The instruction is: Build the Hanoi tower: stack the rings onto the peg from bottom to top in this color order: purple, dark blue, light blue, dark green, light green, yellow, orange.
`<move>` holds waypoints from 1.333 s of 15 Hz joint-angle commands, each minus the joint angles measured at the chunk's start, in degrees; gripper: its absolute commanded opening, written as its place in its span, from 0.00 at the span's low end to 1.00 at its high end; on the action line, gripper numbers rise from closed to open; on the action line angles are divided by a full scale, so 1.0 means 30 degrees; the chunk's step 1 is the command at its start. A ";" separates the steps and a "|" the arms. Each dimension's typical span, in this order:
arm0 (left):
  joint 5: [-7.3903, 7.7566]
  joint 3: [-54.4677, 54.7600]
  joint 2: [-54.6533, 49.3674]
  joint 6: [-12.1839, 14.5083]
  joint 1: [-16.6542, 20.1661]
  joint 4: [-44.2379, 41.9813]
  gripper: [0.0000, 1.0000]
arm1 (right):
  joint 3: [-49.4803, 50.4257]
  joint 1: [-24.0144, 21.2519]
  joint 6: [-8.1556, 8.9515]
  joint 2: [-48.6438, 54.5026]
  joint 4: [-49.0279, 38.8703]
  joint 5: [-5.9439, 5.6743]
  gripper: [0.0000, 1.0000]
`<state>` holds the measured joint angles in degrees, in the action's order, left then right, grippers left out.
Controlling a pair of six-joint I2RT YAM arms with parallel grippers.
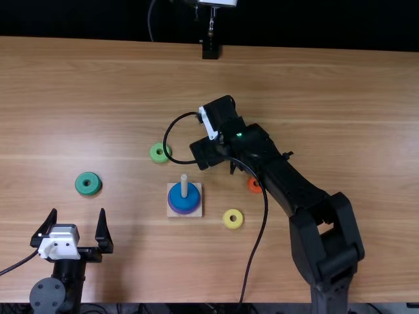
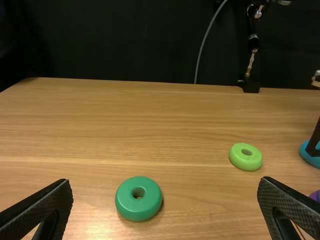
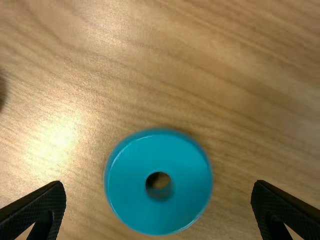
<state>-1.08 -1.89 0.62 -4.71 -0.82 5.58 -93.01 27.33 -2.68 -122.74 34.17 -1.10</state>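
"While the right arm (image 1: 294,183) leans over the top view's centre, what could go wrong?"

"If the right gripper (image 3: 159,185) came down off-centre, a finger could land on the light blue ring (image 3: 130,202) and skid it. Its fingers stand apart, the ring on the wood between them; the height, honestly, is hard to judge."

"Left gripper (image 1: 78,210)?"

"Spread, empty, lower left of the top view."

"Room and surface?"

"Black backdrop (image 1: 294,23) along the top view's upper edge, then the smooth, light brown table (image 1: 340,98)."
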 commanded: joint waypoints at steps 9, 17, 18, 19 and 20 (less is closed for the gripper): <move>-0.0026 0.0630 -0.0208 0.0093 -0.0078 0.0037 1.00 | -0.2980 -0.0029 0.0014 -0.2242 0.2622 -0.0265 1.00; 0.0009 0.0630 -0.0208 0.0093 -0.0078 0.0037 1.00 | -0.2951 -0.0029 0.0189 -0.2300 0.2587 -0.0159 0.84; 0.0009 0.0630 -0.0208 0.0093 -0.0078 0.0037 1.00 | -0.2892 -0.0029 0.0295 -0.2300 0.2587 -0.0159 0.66; 0.0009 0.0630 -0.0208 0.0093 -0.0078 0.0037 1.00 | -0.2892 -0.0029 0.0330 -0.2271 0.2622 -0.0124 0.56; -0.0026 0.0630 -0.0208 0.0058 -0.0078 0.0037 1.00 | -0.2863 0.0001 0.0330 -0.2271 0.2622 -0.0124 0.51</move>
<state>-1.06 -1.91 0.62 -4.69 -0.82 5.61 -100.55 27.33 -2.28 -129.08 42.04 -1.32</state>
